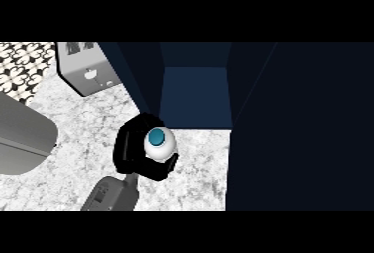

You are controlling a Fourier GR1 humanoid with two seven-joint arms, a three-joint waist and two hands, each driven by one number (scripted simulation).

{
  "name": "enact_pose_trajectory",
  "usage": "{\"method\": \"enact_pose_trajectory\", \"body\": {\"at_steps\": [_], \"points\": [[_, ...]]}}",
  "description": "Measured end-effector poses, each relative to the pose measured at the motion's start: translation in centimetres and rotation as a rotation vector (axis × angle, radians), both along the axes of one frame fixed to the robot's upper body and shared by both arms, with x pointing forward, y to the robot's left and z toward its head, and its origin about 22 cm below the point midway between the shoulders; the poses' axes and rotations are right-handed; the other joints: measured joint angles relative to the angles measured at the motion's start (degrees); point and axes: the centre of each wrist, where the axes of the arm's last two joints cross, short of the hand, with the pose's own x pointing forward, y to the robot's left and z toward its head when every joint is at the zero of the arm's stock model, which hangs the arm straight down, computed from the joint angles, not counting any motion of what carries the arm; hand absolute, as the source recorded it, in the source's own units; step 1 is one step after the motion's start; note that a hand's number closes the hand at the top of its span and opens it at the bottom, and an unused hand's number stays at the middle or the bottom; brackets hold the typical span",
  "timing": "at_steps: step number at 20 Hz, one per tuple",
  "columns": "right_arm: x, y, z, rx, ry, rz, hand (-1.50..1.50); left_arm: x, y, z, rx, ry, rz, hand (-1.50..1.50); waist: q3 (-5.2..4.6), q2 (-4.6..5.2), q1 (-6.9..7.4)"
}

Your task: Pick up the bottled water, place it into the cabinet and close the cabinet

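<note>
Curled round the bottle (pixel 159 142), one hand (pixel 135 148) holds it upright, cap up, just before the cabinet (pixel 196 96), whose open shelf lies straight ahead, beyond the bottle.

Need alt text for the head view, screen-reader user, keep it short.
Seen from above, a black robot hand curls round a bottled water with a teal cap, at the mouth of an open dark blue cabinet. A grey toaster stands on the speckled counter at upper left.
</note>
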Motion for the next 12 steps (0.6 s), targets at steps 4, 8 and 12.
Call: {"method": "enact_pose_trajectory", "body": {"at_steps": [4,8,12], "points": [[0.3,0.0,-0.1,0.002,0.000,0.009,-1.50,-0.8,-2.4,3.8,0.022,-0.010,-0.030,1.50,-0.01,0.07,-0.17],[0.7,0.0,-0.1,0.001,-0.002,0.009,-1.50,-1.5,-5.6,7.2,0.040,-0.007,-0.033,1.50,-0.02,0.20,-0.57],[1.2,0.1,-0.5,0.011,-0.015,0.016,-1.50,-1.0,-7.9,10.2,0.069,-0.003,0.000,1.50,-0.01,0.25,-1.03]]}}
